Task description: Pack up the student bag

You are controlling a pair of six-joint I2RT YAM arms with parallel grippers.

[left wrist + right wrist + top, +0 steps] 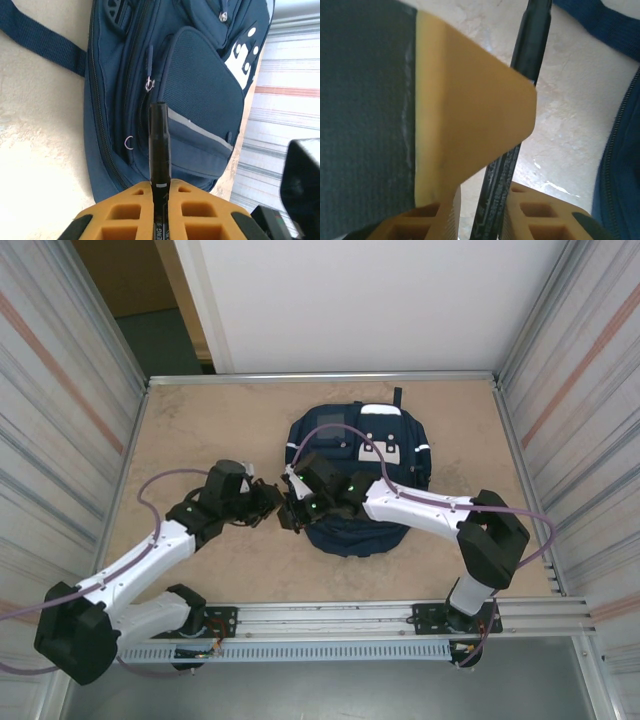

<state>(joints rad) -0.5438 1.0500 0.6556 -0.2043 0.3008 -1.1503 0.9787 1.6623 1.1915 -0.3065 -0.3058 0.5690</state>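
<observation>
The student bag (390, 440), navy with white patches, lies flat on the table behind both grippers. In the left wrist view its front pocket (200, 85) and zip pulls fill the background. My left gripper (160, 186) is shut on a black marker pen (159, 145) that points at the bag. The two grippers, left (266, 508) and right (292, 512), meet at the bag's near left corner. In the right wrist view the pen (532, 40) runs between my right gripper's (482, 192) fingers. It touches the right finger, and a narrow gap remains at the left one. A left-gripper finger (470, 110) overlaps it.
The tan table (200, 430) has bare room left of the bag. Striped walls (60, 420) close both sides, and a metal rail (380, 615) runs along the near edge. A bag strap (45, 40) lies on the table.
</observation>
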